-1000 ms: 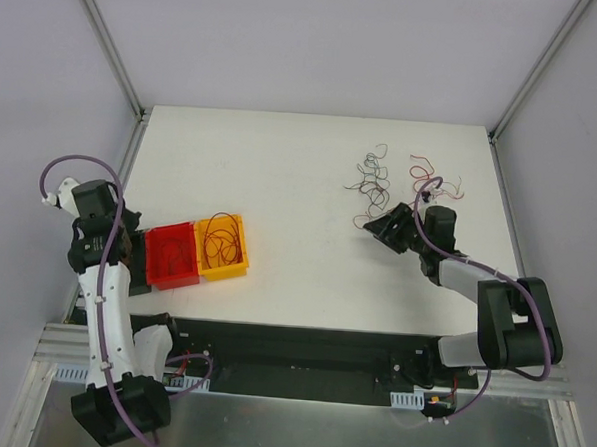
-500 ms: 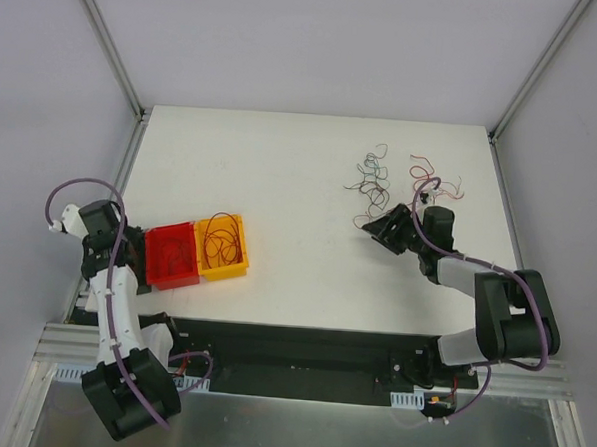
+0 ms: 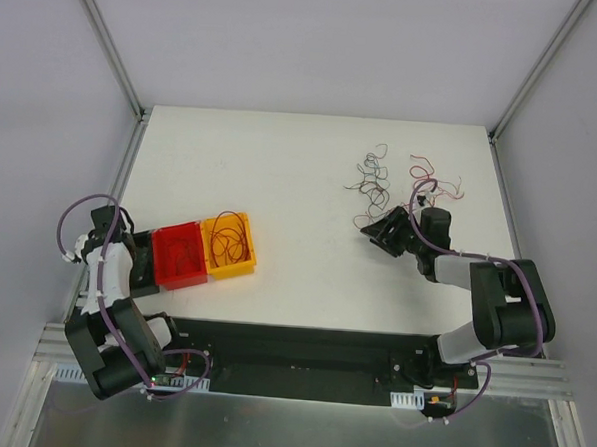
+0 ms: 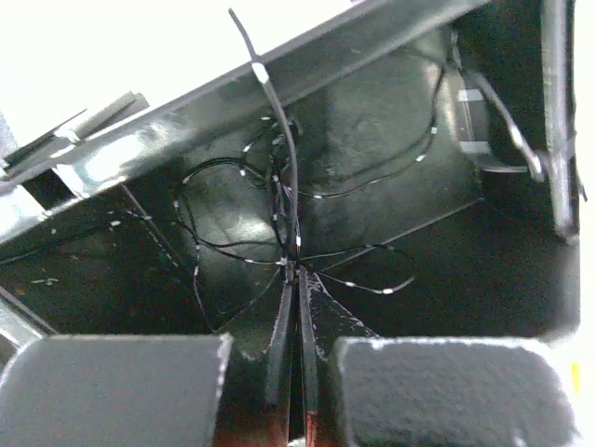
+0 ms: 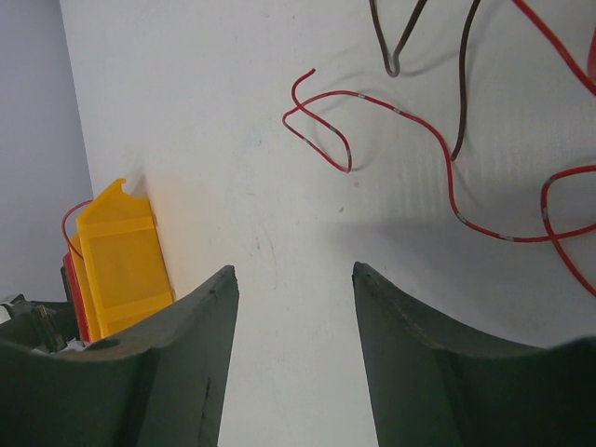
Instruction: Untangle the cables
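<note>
A loose tangle of thin red and dark cables (image 3: pixel 373 177) lies on the white table at the back right, with a second small cluster (image 3: pixel 433 181) beside it. My right gripper (image 3: pixel 375 231) is open and empty just in front of them. In the right wrist view it (image 5: pixel 293 270) hovers over bare table, with a red cable (image 5: pixel 372 112) and a dark cable (image 5: pixel 461 84) ahead of it. My left gripper (image 3: pixel 133 259) is at the far left. In the left wrist view it (image 4: pixel 296 272) is shut on a black cable (image 4: pixel 279 121) over a black bin (image 4: pixel 400 121) holding several black cables.
A red bin (image 3: pixel 177 255) and a yellow bin (image 3: pixel 229 245) with curled red cables stand side by side at the table's left front. The yellow bin (image 5: pixel 121 261) also shows in the right wrist view. Metal frame posts run along both table sides.
My left arm has folded down and back toward the near left edge, bringing its gripper low beside the red bin. The two bins shifted slightly right. The right arm has barely moved.
</note>
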